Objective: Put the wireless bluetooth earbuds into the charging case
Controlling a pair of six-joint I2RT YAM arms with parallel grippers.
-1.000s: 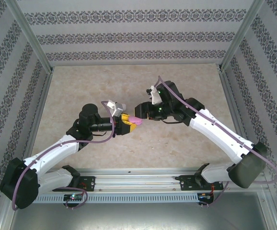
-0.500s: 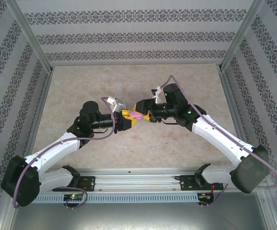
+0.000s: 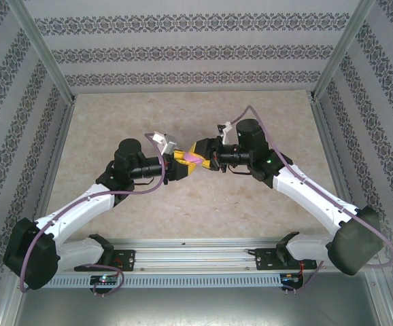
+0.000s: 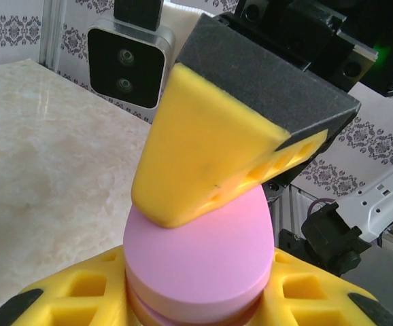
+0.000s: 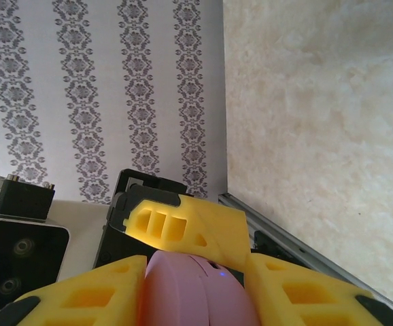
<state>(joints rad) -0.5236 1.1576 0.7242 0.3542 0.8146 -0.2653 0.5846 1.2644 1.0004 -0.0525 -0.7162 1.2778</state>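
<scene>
A pink, egg-shaped charging case (image 3: 192,158) hangs in mid-air over the middle of the table, lid closed along its seam. My left gripper (image 3: 183,164) is shut on it from the left and my right gripper (image 3: 200,153) from the right. In the left wrist view the case (image 4: 196,248) sits between my left gripper's (image 4: 196,302) yellow fingers, with a right finger (image 4: 210,149) pressed on its top. The right wrist view shows the case (image 5: 190,295), a small blue light on it, wedged in my right gripper (image 5: 193,288); a left finger (image 5: 183,227) lies behind. The earbuds are out of view.
The beige marble-patterned table top (image 3: 115,122) stretches around the arms. Patterned walls and aluminium posts (image 3: 43,47) enclose it on three sides. A metal rail (image 3: 196,255) carrying the arm bases runs along the near edge.
Both grippers have carried the case a little toward the back of the table, and the right wrist has swung so that its arm lies flatter.
</scene>
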